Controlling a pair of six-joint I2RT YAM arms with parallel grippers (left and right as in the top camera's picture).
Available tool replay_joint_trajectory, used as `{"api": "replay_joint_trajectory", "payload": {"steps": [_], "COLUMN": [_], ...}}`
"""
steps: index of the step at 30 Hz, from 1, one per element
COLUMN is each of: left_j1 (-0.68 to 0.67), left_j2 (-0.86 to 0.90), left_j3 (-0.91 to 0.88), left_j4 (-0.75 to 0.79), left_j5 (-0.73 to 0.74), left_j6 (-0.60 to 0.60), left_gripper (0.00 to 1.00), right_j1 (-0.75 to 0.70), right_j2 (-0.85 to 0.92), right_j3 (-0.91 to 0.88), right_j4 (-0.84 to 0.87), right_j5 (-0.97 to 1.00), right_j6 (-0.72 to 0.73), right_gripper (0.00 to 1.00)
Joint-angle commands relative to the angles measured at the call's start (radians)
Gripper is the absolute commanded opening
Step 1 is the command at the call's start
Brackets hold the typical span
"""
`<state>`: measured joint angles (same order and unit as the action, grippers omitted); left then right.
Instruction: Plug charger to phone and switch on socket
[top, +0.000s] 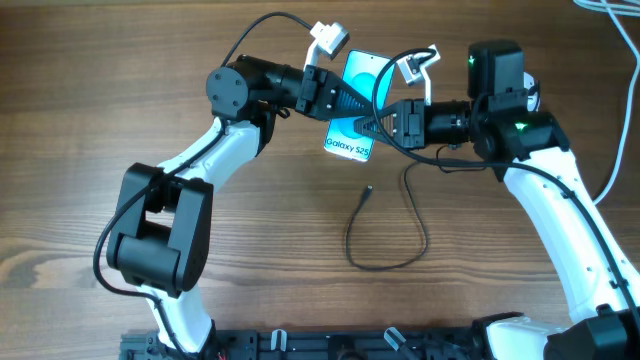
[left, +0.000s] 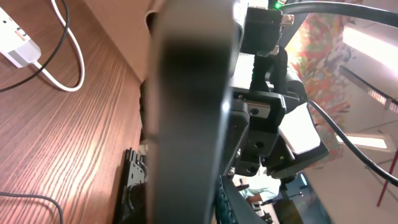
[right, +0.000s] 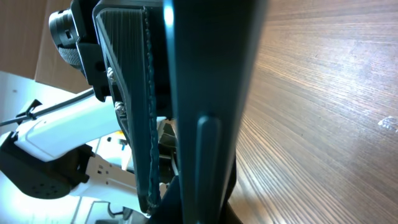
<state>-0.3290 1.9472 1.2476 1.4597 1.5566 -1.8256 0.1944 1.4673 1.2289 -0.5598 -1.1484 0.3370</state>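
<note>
**Phone Half Masked**

The left gripper (top: 360, 106) and right gripper (top: 368, 128) hide the phone's (top: 358, 72) middle. In both wrist views the phone is a dark blur. Below it, the charger's (top: 348, 238) plug tip is too small to read. Left of it, the socket (left: 13, 38) is cut off by the frame edge.

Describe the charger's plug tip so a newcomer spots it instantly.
On the wooden table, look just below the phone at top centre. A thin black cable loops there; the plug tip is its left end, the only one lying free on bare wood.

phone (top: 362, 72) between left gripper (top: 345, 103) and right gripper (top: 377, 125); charger (top: 385, 235) on table (top: 80, 120), before phone
</note>
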Motion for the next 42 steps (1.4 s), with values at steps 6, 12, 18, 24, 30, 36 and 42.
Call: {"api": "replay_joint_trajectory", "payload": {"steps": [6,12,18,24,30,36,42], "left_j1": [0.007,0.042,0.085,0.085,0.084,0.084,0.084], "left_j2": [-0.05,-0.049,-0.049,-0.047,-0.047,-0.046,-0.045], "left_j3": [0.023,0.023,0.018,-0.036,-0.177,-0.277,-0.283], "left_j4": [0.018,0.012,-0.172,-0.204,-0.205,-0.205,-0.206], "left_j5": [-0.024,-0.021,0.019,0.017,0.008,0.005,0.002], "left_j6": [-0.019,-0.015,0.115,0.148,0.226,0.279,0.345], "left_gripper": [0.04,0.04,0.04,0.04,0.04,0.04,0.04], "right_j1": [-0.019,-0.028,-0.116,-0.156,-0.156,-0.156,-0.156], "right_j2": [0.04,0.04,0.016,-0.098,-0.108,-0.108,-0.108], "right_j3": [-0.04,-0.035,-0.035,-0.035,-0.04,-0.04,-0.04], "right_j4": [-0.043,0.055,0.085,-0.271,-0.523,-0.478,-0.351], "right_j5": [0.113,0.009,-0.058,0.236,0.629,0.78,0.779], "right_j6": [-0.022,-0.01,0.032,-0.182,-0.206,-0.203,-0.204], "right_gripper": [0.05,0.85,0.92,1.0,1.0,1.0,1.0]}}
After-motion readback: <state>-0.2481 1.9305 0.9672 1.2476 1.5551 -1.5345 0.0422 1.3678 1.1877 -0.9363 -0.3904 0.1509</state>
